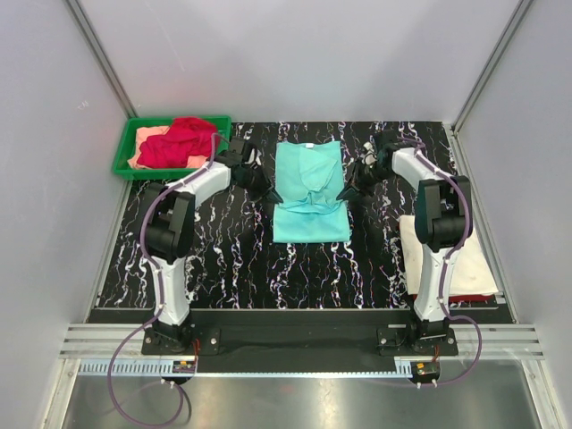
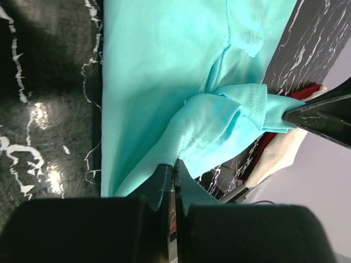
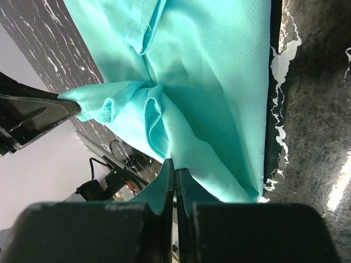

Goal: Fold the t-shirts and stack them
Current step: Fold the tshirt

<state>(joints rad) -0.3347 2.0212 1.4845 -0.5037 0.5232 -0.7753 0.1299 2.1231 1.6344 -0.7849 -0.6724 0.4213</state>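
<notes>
shirt in work: mint-teal cloth short-sleeved t-shirt (image 1: 310,192), lying lengthwise at the middle of the black white-veined tabletop (image 1: 223,259), collar at the far end, sides tucked in so it reads as a narrow rectangle
shirt wrinkle: a bunched ridge of cloth runs across its middle, pulled up between the two pincers
left pincer (image 2: 174,165): closed, tips pinching the teal cloth at the shirt's left edge
right pincer (image 3: 175,165): closed, tips pinching the teal cloth at the shirt's right edge, opposite the left one
waiting shirts: red cloth t-shirt (image 1: 179,143) crumpled on top of a peach cloth t-shirt (image 1: 147,136), both inside the green plastic tray (image 1: 125,165)
tray spot: far-left corner of the tabletop, just beside the left arm
stack: cream-white cloth t-shirt (image 1: 465,264), folded flat at the tabletop's right edge beside the right arm, a red edge showing under it at the near side
</notes>
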